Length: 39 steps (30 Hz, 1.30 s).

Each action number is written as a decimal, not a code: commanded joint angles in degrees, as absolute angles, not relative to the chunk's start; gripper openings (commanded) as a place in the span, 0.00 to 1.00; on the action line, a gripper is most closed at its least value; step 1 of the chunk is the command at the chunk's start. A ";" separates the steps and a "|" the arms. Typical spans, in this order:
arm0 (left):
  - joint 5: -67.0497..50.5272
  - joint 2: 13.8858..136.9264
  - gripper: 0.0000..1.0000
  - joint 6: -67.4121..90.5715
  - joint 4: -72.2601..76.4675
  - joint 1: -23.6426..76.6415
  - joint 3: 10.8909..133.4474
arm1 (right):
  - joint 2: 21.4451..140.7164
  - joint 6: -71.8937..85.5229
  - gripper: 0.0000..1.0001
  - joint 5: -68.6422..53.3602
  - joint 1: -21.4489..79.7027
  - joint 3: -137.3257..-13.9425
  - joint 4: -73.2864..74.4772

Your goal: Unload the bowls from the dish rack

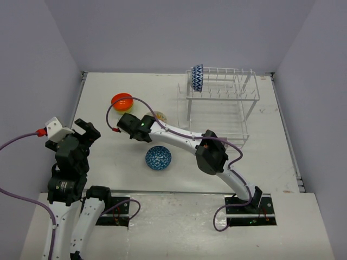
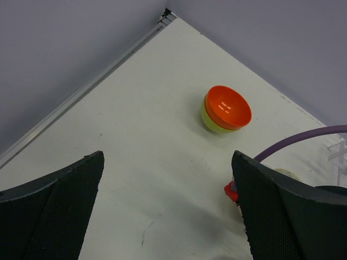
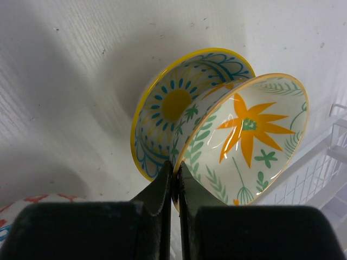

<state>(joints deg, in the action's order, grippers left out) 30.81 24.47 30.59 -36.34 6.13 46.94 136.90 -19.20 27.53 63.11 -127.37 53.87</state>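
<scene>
The white wire dish rack (image 1: 222, 103) stands at the back right with a blue-white zigzag bowl (image 1: 197, 77) on edge in its top row. My right gripper (image 3: 174, 169) is shut on the rim of the green-white patterned bowl (image 3: 255, 135) with an orange flower. It holds that bowl tilted, partly inside the pale yellow bowl (image 3: 162, 108), which rests on the table left of the rack (image 1: 160, 115). An orange bowl (image 1: 122, 101) sits nested in the lime-green bowl (image 2: 209, 122) at the back left. My left gripper (image 2: 168, 162) is open and empty above the table, near the left edge (image 1: 81, 132).
A bowl with a blue patterned inside (image 1: 158, 157) sits on the table in front of the right arm's wrist. A white edge with red marks (image 3: 32, 206) shows at the bottom left of the right wrist view. The right arm's purple cable (image 1: 135, 100) loops over the table. Rack wires (image 3: 331, 157) lie close on the right.
</scene>
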 commanded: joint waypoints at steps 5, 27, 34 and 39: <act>30.67 24.96 1.00 29.79 -34.54 6.15 47.37 | 137.37 -21.27 0.06 29.71 64.25 -130.52 51.06; 30.59 24.79 1.00 29.71 -34.54 6.15 47.29 | 108.31 -9.17 0.77 14.87 62.50 -123.93 51.25; 22.43 27.50 1.00 26.20 -30.41 6.15 45.18 | 77.11 12.28 0.99 -3.57 38.62 -98.30 26.68; 15.39 34.89 1.00 24.44 -29.80 6.24 45.62 | 73.11 19.42 0.97 -28.30 16.28 -88.51 21.80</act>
<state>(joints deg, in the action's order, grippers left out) 21.52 31.97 27.31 -32.77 6.13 46.04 68.97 11.73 -6.20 19.92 -91.94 27.18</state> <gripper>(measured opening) 0.997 0.983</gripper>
